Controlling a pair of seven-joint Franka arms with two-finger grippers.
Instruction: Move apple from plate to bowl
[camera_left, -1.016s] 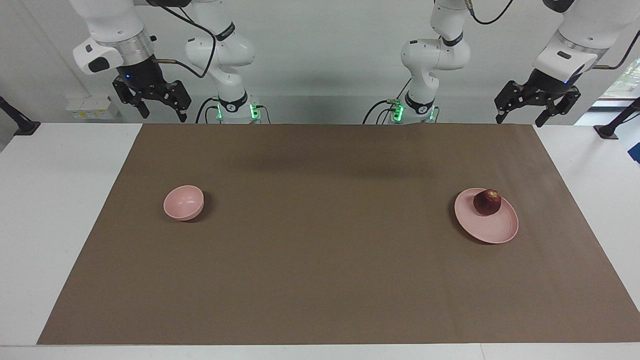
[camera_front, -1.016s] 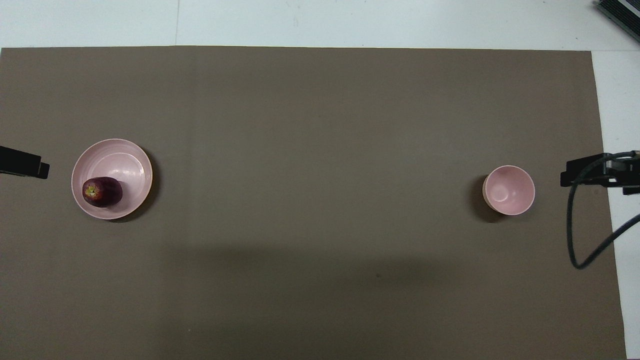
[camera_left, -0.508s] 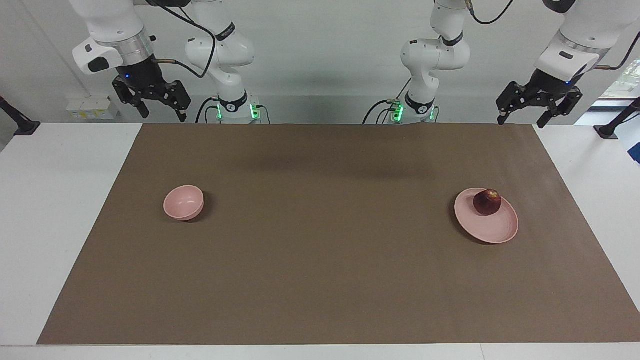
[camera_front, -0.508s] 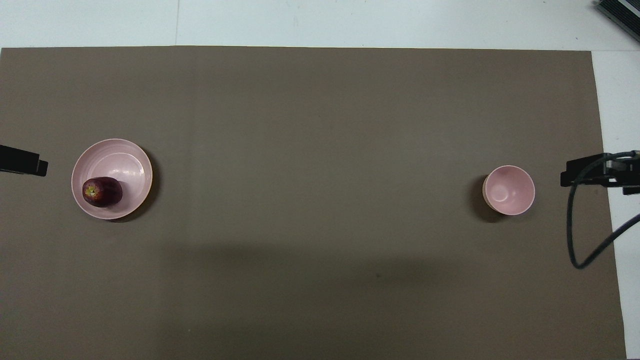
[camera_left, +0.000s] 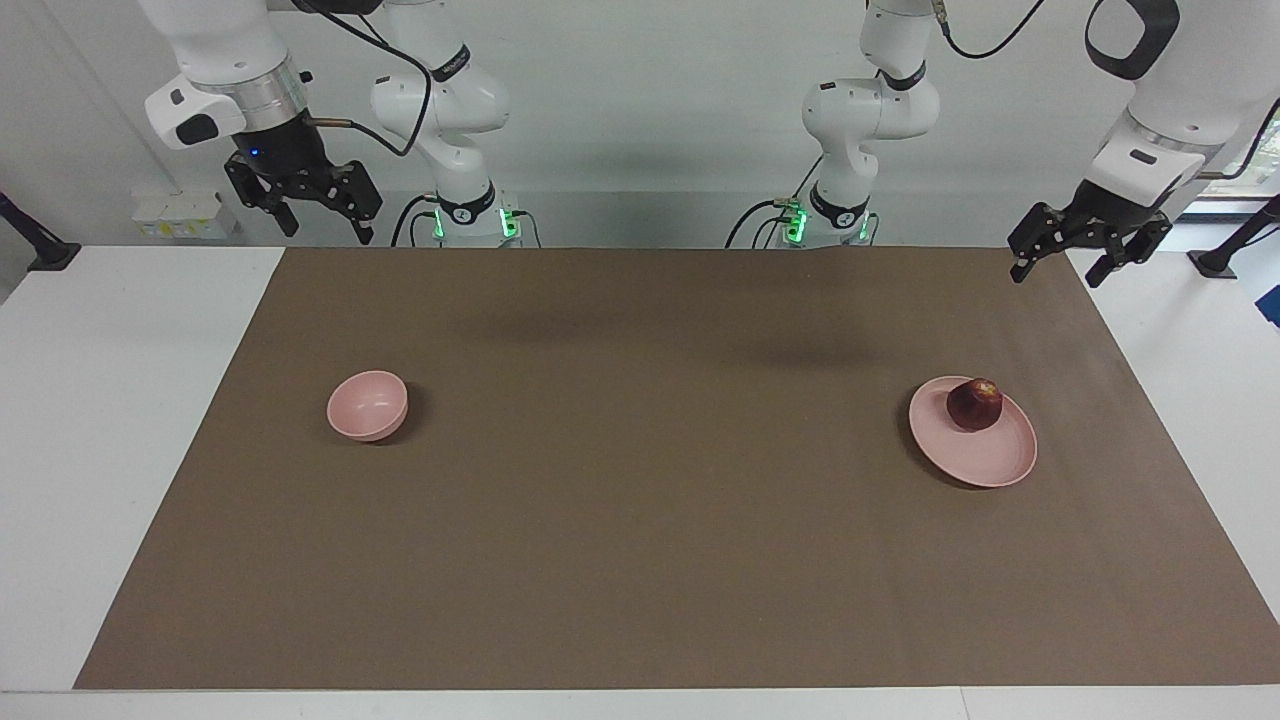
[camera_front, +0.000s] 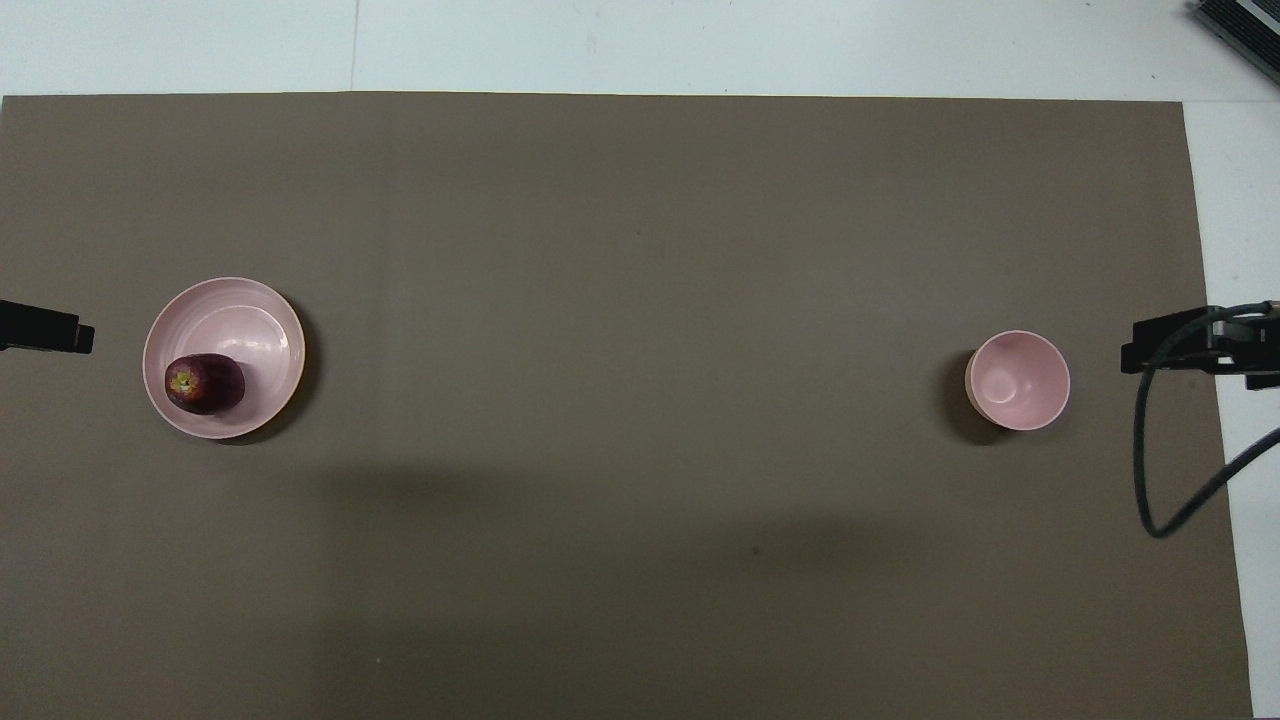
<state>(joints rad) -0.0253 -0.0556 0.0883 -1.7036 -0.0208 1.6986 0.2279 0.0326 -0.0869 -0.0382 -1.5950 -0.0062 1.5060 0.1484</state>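
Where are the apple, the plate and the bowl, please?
apple (camera_left: 974, 404), facing view, middle of its dark red skin.
plate (camera_left: 985, 458), facing view, bare pink surface.
bowl (camera_front: 1018, 380), overhead view, inner wall.

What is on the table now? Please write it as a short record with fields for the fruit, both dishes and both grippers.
fruit: small dark red apple, on the plate's part nearer to the robots
plate: wide shallow pink plate, toward the left arm's end
bowl: small deep pink bowl, empty, toward the right arm's end
left gripper: jaws open, raised over the mat's corner, holding nothing
right gripper: jaws open, raised, waiting
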